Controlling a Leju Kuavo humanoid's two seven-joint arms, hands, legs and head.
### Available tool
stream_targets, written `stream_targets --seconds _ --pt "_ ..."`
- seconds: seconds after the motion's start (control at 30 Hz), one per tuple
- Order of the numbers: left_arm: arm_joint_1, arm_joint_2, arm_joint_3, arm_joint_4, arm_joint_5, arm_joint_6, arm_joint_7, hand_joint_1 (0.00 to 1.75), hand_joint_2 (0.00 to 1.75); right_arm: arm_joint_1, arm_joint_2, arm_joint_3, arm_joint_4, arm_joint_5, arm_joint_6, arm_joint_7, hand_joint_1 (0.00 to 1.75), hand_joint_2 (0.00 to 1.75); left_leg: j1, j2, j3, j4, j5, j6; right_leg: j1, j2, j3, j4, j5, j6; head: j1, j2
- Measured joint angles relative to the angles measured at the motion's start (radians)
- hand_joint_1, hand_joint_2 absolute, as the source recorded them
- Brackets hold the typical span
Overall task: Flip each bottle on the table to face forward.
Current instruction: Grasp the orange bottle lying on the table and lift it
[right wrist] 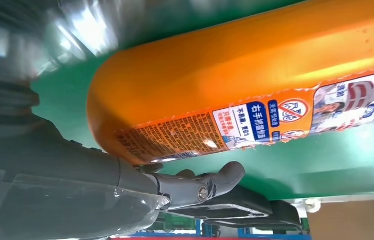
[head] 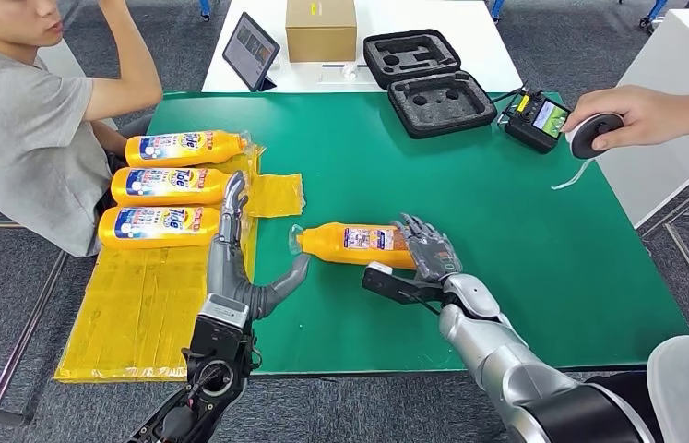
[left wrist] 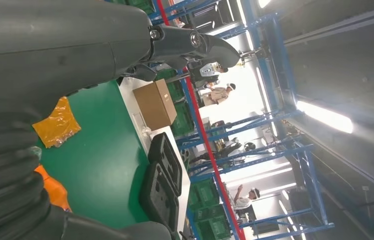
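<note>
We see a green bench (head: 506, 231) w/ four orange bottles on it. Three bottles (head: 171, 188) lie in a row on yellow film (head: 137, 305) at the left edge, blue-and-white labels up, caps pointing right. The fourth bottle (head: 354, 245) lies on bare green near the middle, cap to the left, small-print back label up. In the right wrist view the same bottle (right wrist: 235, 80) shows its back label (right wrist: 255, 122) close up.

Our right hand (head: 425, 247) sits over the base end of that fourth bottle, fingers draped on it; the thumb (right wrist: 200, 185) lies alongside the base. We can't tell if it's truly clamped or just resting. Our left hand (head: 248, 258) is spread and holds nothing: fingers point up beside the cap of the nearest row bottle, thumb (head: 290, 277) reaches toward the fourth bottle's cap, apart from it.

Around: a loose piece of film (head: 274, 194) lies betw. the row and the fourth bottle. At the far edge, an open black foam case (head: 428, 83), a handheld controller (head: 536, 120), a tablet (head: 250, 51) and a cardboard box (head: 321, 28) on a white table behind. A seated person in a grey shirt (head: 17, 138) is just beside the row at left. At right, another person's hand (head: 631, 115) holds a black disc (head: 594, 134) over the bench corner.
</note>
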Motion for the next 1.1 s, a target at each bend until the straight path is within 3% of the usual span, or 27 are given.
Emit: stream_targets --seconds 0.6,0.83,1.1 --pt "-0.011 -0.002 -0.001 0.01 0.002 -0.001 0.0 0.0 1.75 -0.01 -0.001 -0.012 0.011 0.052 -0.002 0.03 0.0 1.75 0.0 0.0 0.0 0.0 0.0 0.0 0.0 0.0 0.0 0.0 0.0 0.0 0.0 0.0" --pt "-0.018 -0.007 -0.002 0.016 0.011 -0.01 0.0 0.0 1.75 -0.018 -0.002 0.024 0.012 0.137 -0.029 0.056 0.0 1.75 0.0 0.0 0.0 0.0 0.0 0.0 0.0 0.0 0.0 0.0 0.0 0.0 0.0 0.0" --pt "-0.022 -0.008 -0.002 0.023 0.014 -0.012 0.0 0.0 1.75 -0.025 -0.001 0.038 0.012 0.139 -0.036 0.058 0.0 1.75 0.0 0.0 0.0 0.0 0.0 0.0 0.0 0.0 0.0 0.0 0.0 0.0 0.0 0.0"
